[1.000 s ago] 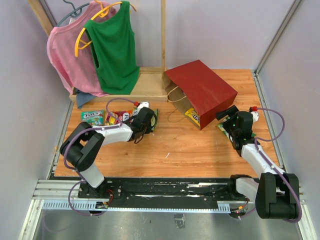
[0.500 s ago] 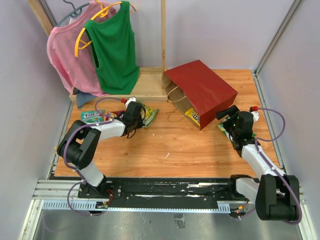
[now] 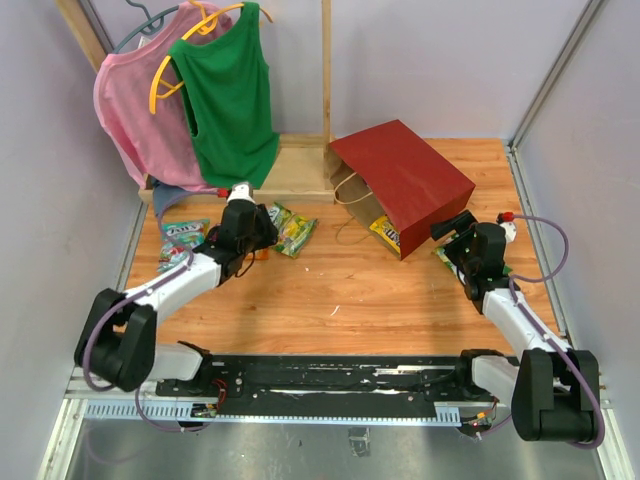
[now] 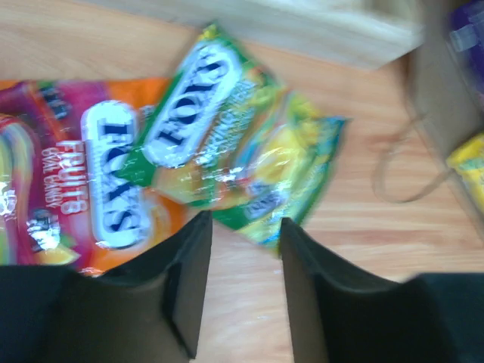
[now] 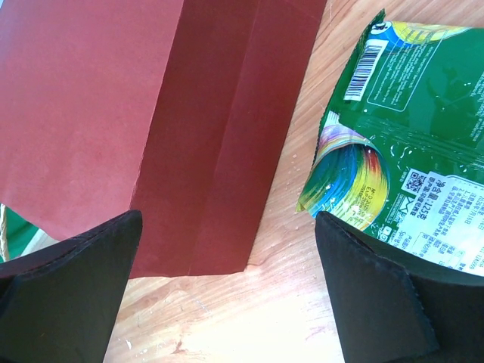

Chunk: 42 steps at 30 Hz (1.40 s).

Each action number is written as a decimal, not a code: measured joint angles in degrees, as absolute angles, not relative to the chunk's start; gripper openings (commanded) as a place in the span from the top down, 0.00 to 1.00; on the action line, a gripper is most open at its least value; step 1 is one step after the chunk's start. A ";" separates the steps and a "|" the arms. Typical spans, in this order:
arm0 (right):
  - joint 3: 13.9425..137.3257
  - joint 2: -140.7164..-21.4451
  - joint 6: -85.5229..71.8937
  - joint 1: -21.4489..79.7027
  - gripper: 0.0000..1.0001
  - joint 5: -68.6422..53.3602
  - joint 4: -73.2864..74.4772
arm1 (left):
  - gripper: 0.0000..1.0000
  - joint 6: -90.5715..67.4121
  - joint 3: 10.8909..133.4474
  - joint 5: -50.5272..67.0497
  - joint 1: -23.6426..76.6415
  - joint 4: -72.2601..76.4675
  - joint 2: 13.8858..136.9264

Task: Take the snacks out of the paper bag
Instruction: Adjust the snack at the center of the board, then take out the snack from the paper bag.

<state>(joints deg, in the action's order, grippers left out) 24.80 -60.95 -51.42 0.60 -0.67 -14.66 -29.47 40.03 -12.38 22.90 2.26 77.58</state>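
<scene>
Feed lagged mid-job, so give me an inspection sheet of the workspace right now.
Surface: wooden tabletop.
Job's things: red paper bag on its side, yellow packet at its mouth; green Fox's packet overlapping red-orange Fox's packet; barcoded green packet beside bag; green candy pack far left.
Clutter: blue cloth under rack.
Grippers: left gripper open, empty, near green Fox's packet; right gripper open, empty, at bag's corner.
Cables: purple cables looped along both arms.
Surroundings: pink tank top and green tank top hanging on wooden rack.
</scene>
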 measured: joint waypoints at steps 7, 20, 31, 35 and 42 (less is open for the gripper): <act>24.80 -60.95 -51.40 0.62 0.02 -1.30 -14.66 | 0.15 -25.19 47.13 -6.70 35.14 4.58 79.57; 24.80 -58.00 -50.24 0.62 0.02 -1.28 -13.58 | 0.02 -26.17 63.13 0.03 45.15 10.20 104.31; 24.80 -56.82 -48.51 0.67 0.02 -1.32 -12.10 | 0.21 -27.09 73.12 2.48 45.52 15.40 116.36; 24.80 -56.82 -48.12 1.17 0.02 -1.30 -12.10 | 0.49 -26.17 75.88 2.04 45.52 16.73 119.83; 24.80 -56.82 -47.90 1.61 0.02 -1.30 -12.14 | 0.58 -22.96 78.17 -1.58 45.52 16.71 123.70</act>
